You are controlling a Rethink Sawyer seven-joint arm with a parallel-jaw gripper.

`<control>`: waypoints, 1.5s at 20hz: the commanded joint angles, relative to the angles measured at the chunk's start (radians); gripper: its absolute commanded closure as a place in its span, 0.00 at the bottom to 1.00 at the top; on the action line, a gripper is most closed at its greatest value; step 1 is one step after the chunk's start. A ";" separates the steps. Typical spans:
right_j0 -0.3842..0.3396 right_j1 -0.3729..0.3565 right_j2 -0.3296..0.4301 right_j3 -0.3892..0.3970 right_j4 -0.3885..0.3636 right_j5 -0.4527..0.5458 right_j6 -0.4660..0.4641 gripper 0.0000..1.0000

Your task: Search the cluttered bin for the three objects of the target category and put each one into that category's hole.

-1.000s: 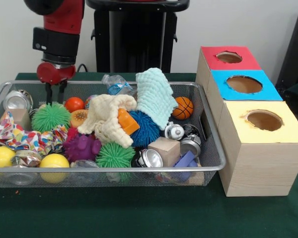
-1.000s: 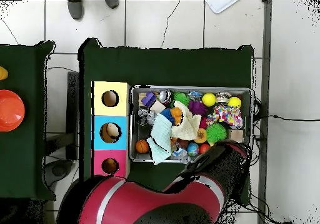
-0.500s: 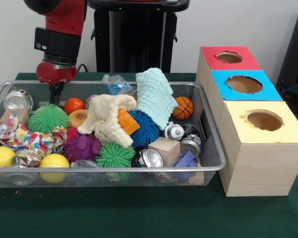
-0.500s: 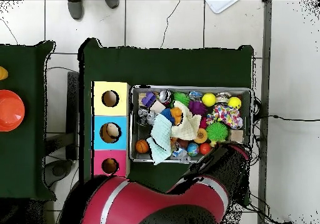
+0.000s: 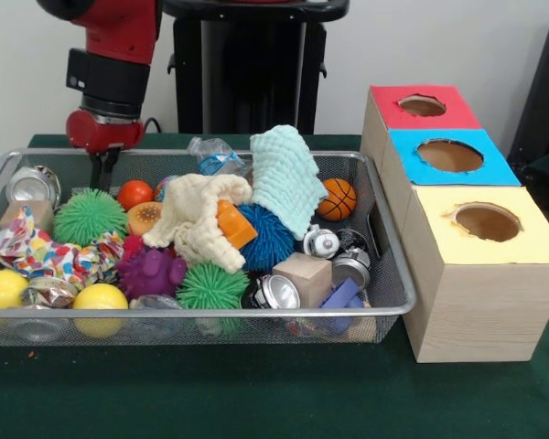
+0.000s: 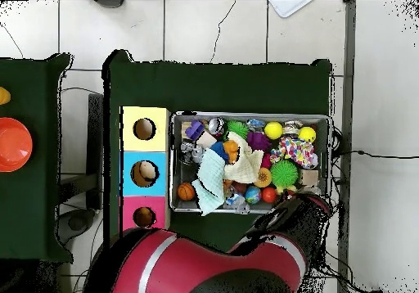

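Green cloth desk (image 5: pixel 256 393) carries a shallow silver wire-mesh bin (image 5: pixel 210 322) crowded with spiky rubber balls, cloths and tins; no plush animal shows among them. Beside it, farthest back, a ragged round hole (image 5: pixel 422 105) in the red-topped wooden box. Gripper (image 5: pixel 102 170) at the bin's far corner; fingers pressed together.

No readable text, label, brand, number or sign anywhere.
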 commanded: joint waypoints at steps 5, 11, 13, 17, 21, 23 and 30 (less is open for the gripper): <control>0.183 -0.026 0.041 0.029 -0.339 0.033 0.585 1.00; 0.318 0.060 -0.099 -0.004 -0.441 -0.094 0.836 1.00; 0.318 0.061 -0.101 -0.003 -0.433 -0.096 0.817 1.00; 0.302 0.055 -0.090 -0.001 -0.433 -0.089 0.786 1.00; 0.292 0.042 -0.085 0.005 -0.439 -0.080 0.770 1.00; 0.292 0.036 -0.085 0.004 -0.440 -0.075 0.764 1.00; 0.357 0.012 -0.160 0.009 -0.516 -0.172 0.909 1.00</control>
